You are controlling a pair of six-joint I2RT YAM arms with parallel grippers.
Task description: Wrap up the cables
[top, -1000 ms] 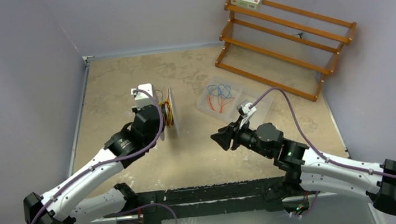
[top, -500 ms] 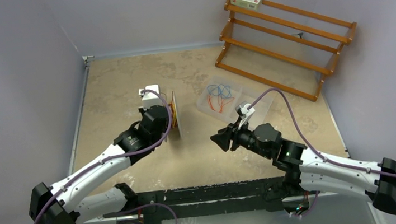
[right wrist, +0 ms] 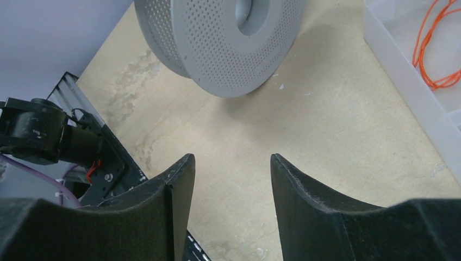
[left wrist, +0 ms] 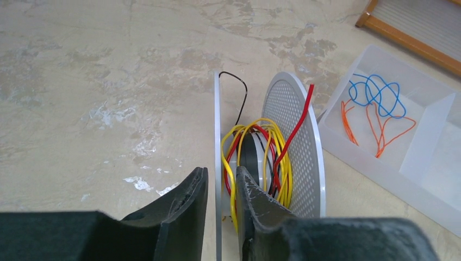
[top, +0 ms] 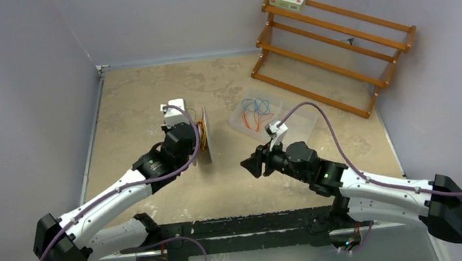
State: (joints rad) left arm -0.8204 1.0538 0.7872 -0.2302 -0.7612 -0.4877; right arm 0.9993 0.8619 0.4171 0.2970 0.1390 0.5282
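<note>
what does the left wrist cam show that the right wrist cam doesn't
Left wrist only: yellow cables, red wire and black wire wound on the spool, the left hand astride its flange, blue wire in the clear tray. Right wrist only: the spool's perforated outer face, the open, empty right hand, black robot hardware by the table edge. Both: spool, clear tray, orange wire, tabletop.

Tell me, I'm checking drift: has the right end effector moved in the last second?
Yes. The right end effector shifted slightly left, judged against the clear bin.
</note>
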